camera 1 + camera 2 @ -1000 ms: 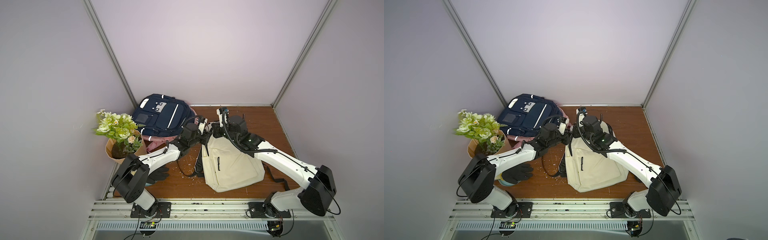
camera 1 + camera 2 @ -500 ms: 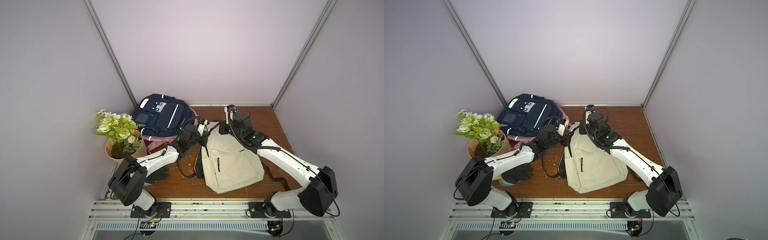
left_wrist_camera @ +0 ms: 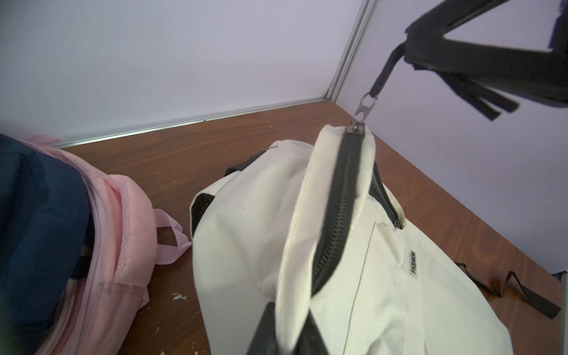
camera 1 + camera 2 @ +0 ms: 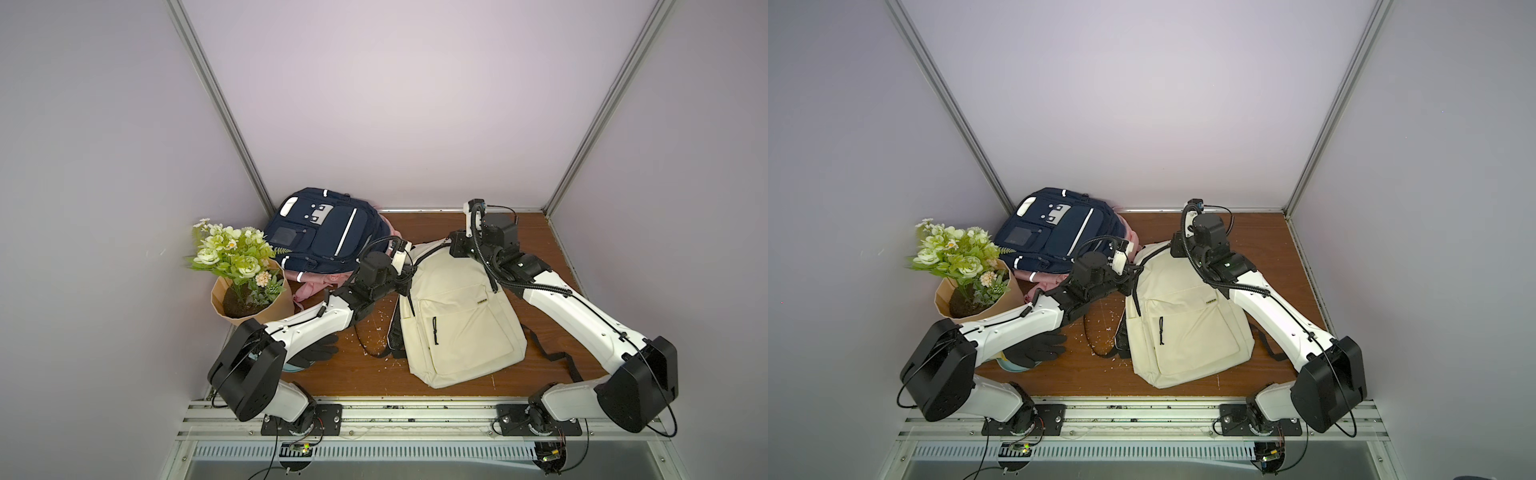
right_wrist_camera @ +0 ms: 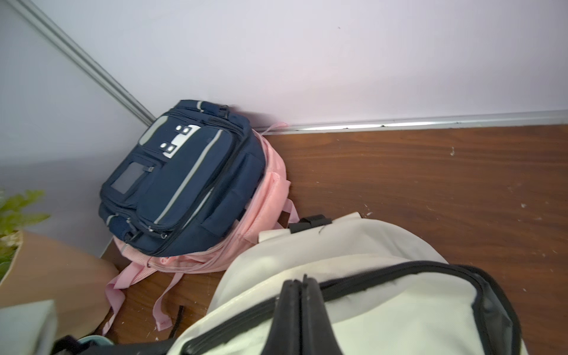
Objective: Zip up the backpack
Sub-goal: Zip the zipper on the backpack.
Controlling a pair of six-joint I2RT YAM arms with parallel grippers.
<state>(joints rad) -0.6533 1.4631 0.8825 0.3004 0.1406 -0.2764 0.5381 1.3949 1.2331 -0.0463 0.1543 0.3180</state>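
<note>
Fingers [image 3: 265,333] pinch backpack [image 3: 246,246], zipper pull [image 3: 380,80]; label [image 3: 413,262] FASHION.

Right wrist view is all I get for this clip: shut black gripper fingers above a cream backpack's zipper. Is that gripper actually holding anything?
Observer: Yes. The left wrist view shows the right gripper shut on the black pull cord, which is tied to the zipper slider.
Operator: How much is zipped?
Observer: The zipper is closed from the left gripper up to the slider. Past the slider, an open stretch runs down the far side.
Operator: What is the left gripper doing?
Observer: It pinches a raised fold of the cream backpack right at the zipper's closed part.
</note>
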